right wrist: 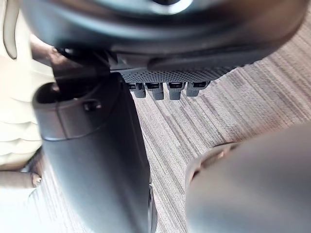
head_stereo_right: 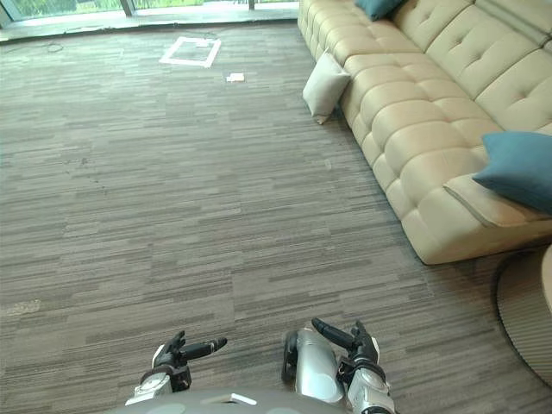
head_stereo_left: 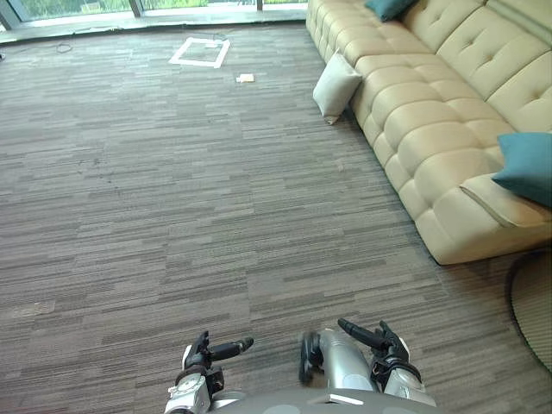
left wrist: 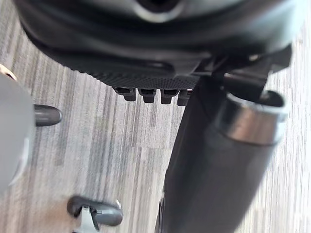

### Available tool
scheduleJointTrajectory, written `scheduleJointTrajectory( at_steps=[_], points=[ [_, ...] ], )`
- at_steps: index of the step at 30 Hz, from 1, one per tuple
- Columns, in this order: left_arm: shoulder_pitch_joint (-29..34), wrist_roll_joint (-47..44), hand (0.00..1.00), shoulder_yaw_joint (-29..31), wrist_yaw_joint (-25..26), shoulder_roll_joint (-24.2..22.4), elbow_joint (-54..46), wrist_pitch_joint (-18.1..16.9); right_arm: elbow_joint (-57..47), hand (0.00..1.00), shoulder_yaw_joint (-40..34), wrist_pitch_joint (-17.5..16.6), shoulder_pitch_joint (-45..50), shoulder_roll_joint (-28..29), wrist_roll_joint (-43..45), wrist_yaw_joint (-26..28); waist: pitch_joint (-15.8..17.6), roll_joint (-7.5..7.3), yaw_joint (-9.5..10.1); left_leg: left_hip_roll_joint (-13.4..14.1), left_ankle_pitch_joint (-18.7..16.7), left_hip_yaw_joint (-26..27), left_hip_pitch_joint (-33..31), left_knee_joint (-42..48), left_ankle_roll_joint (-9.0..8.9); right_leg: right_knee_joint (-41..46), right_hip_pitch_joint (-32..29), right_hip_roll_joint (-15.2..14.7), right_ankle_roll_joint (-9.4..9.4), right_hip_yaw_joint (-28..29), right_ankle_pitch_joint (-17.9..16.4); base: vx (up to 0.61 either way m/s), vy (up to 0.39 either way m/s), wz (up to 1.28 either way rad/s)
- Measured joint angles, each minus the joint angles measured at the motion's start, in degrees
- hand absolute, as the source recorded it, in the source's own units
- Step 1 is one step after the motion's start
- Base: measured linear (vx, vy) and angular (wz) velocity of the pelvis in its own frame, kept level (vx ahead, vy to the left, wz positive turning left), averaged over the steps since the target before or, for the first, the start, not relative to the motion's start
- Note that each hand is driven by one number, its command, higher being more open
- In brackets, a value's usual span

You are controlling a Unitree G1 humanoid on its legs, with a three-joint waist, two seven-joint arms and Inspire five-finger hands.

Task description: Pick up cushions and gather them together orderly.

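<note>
The carpeted floor (head_stereo_left: pixel 172 190) is taking up most of the scene, with a long beige tufted sofa (head_stereo_left: pixel 431 112) running along the robot's right side. Three cushions are showing. A teal cushion (head_stereo_left: pixel 526 164) is resting on the near end of the sofa seat. A second teal cushion (head_stereo_left: pixel 388 7) is sitting at the far end of the seat. A cream cushion (head_stereo_left: pixel 335 86) is standing on the carpet, leaning against the sofa front. The left hand (head_stereo_left: pixel 205 354) and the right hand (head_stereo_left: pixel 384 341) are hanging low and close to the robot, over bare carpet. Both have relaxed, uncurled fingers and are holding nothing. A white tape square (head_stereo_left: pixel 200 52) and a small flat scrap (head_stereo_left: pixel 246 78) are lying on the far carpet, apart from the cushions. Judgement: the step in hand is the approach, with no cushion yet picked up. The cream cushion is lying well ahead and to the right of both hands, out of reach. The near teal cushion is sitting closer but high on the right. To do this step well, the robot is best walking up square to the chosen cushion, stopping just beside it, and then closing one hand round an edge instead of pressing on its soft, yielding face.
</note>
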Motion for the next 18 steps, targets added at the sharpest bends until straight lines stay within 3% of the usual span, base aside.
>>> scheduleJointTrajectory(
  at_steps=[1,3,5,6,7,8,9,10,11,12,13,15,16,17,18],
  points=[
    [0.00,-0.05,1.00,-0.02,-0.04,-0.05,-0.69,-0.01,0.02,1.00,0.04,0.17,0.00,0.07,0.03,-0.05,0.01,-0.04,0.22,0.55,-0.95,2.65,-2.78,-0.14,1.73,-2.60,2.76,0.30,0.03,0.02,-0.02,0.36,-0.083,-0.05],
    [-0.15,-0.09,1.00,-0.07,-0.14,-0.48,-1.83,-1.28,0.69,1.00,-0.46,0.53,0.15,0.10,0.04,-0.16,0.07,-0.10,1.55,-0.12,-3.24,7.94,-7.50,-9.90,5.41,-7.48,8.34,0.21,0.65,0.37,0.34,0.36,-0.042,-0.14],
    [-0.68,-0.10,1.00,-0.06,-0.20,-0.91,-2.42,-1.50,1.27,1.00,-0.64,0.89,0.14,0.19,0.04,-0.29,0.32,-0.49,2.45,-2.60,-3.50,8.75,-9.42,-21.29,6.26,-9.80,11.91,-0.34,1.55,0.76,0.06,0.45,0.053,-0.18],
    [-0.78,-0.10,1.00,-0.06,-0.24,-1.12,-3.00,-1.72,1.34,1.00,-0.62,0.86,0.06,0.67,0.03,-0.49,0.67,-1.09,2.60,-5.44,-2.16,8.46,-10.41,-31.18,6.67,-10.99,14.28,-1.31,2.99,0.94,-0.76,0.53,0.110,-0.14],
    [-0.82,-0.12,1.00,-0.09,-0.27,-1.24,-3.01,-1.89,1.38,1.00,-0.60,0.84,0.05,0.79,0.03,-0.64,0.73,-1.20,2.59,-6.69,-0.73,8.04,-10.75,-35.18,6.97,-11.45,15.23,-1.63,3.57,0.99,-1.08,0.47,0.145,-0.17],
    [-1.01,-0.23,1.00,-0.30,-0.32,-1.36,-2.91,-1.97,1.59,1.00,-0.55,0.83,0.06,0.79,0.00,-0.80,0.75,-1.14,2.60,-8.80,3.29,7.10,-11.55,-43.59,7.95,-12.65,17.14,-1.87,5.19,1.64,-2.01,0.41,0.141,-0.16],
    [-1.05,-0.44,1.00,-0.31,-0.33,-1.37,-2.92,-2.02,1.74,1.00,-0.53,0.81,0.06,0.75,0.00,-0.84,0.75,-1.13,2.62,-9.16,5.00,7.06,-11.75,-45.25,8.64,-13.10,17.77,-1.85,5.69,1.98,-2.31,0.56,0.197,-0.46],
    [-1.22,-0.61,1.00,-0.34,-0.17,-0.89,-2.70,-1.92,2.77,1.00,-0.45,0.79,-0.28,0.85,0.00,-0.92,0.57,-1.38,3.31,-10.09,13.56,5.94,-11.48,-45.27,11.99,-13.69,19.38,-2.43,6.75,4.34,-2.93,0.60,0.209,-0.40],
    [-1.93,-0.57,1.00,-0.50,-0.13,0.12,-1.93,-1.70,3.17,1.00,-0.49,0.60,-0.41,1.49,0.01,-1.08,0.04,-2.93,3.12,-11.69,12.55,6.28,-11.52,-44.59,12.57,-13.23,19.50,-4.23,6.78,5.69,-2.89,0.62,0.209,-0.29],
    [-2.46,-0.58,1.00,-0.54,-0.10,0.70,-1.49,-1.27,3.56,1.00,-0.59,0.62,-0.21,1.86,0.00,-1.02,-0.35,-3.81,3.10,-12.52,11.01,6.15,-12.03,-42.84,13.94,-11.51,18.47,-5.80,8.05,6.85,-2.09,0.61,0.220,0.15],
    [-2.71,-0.58,1.00,-0.53,-0.04,1.53,-1.17,-0.88,3.88,1.00,-1.22,0.82,0.40,2.28,0.07,-0.94,-0.60,-4.53,3.13,-13.39,7.73,6.04,-12.40,-39.73,14.16,-7.42,17.45,-7.18,9.88,8.51,-0.99,0.60,0.230,0.21],
    [-2.72,-0.57,1.00,-0.59,0.09,2.30,-0.13,-0.66,3.96,1.00,-3.14,0.89,0.46,3.07,0.00,-0.85,-0.87,-5.11,3.15,-14.49,3.57,6.19,-10.81,-37.08,14.25,1.61,15.37,-8.78,10.39,9.51,0.40,0.58,0.227,0.08],
    [-2.83,-0.57,1.00,-0.66,0.27,2.85,0.95,-0.61,4.01,1.00,-3.42,0.86,0.42,3.11,-0.02,-0.77,-0.94,-5.51,3.04,-15.47,1.29,6.47,-8.46,-37.10,14.28,12.08,11.79,-10.59,9.62,10.02,3.52,0.55,0.202,0.01],
    [-2.67,-0.55,1.00,-0.99,0.56,3.73,2.73,-0.20,4.06,1.00,-3.27,0.80,-0.01,2.77,-0.06,-0.50,-0.85,-5.59,2.42,-16.43,-1.27,6.12,-4.00,-38.38,14.39,27.08,6.12,-13.40,9.31,9.89,11.31,0.54,0.188,0.00],
    [-2.61,-0.55,1.00,-1.14,0.75,4.03,3.35,-0.03,3.96,1.00,-3.18,0.69,-0.11,2.61,-0.11,-0.40,-0.83,-5.57,2.41,-16.58,-1.96,6.10,-2.47,-38.80,14.35,31.08,4.42,-14.32,8.81,9.65,10.73,0.65,0.175,-0.07]
  ],
)
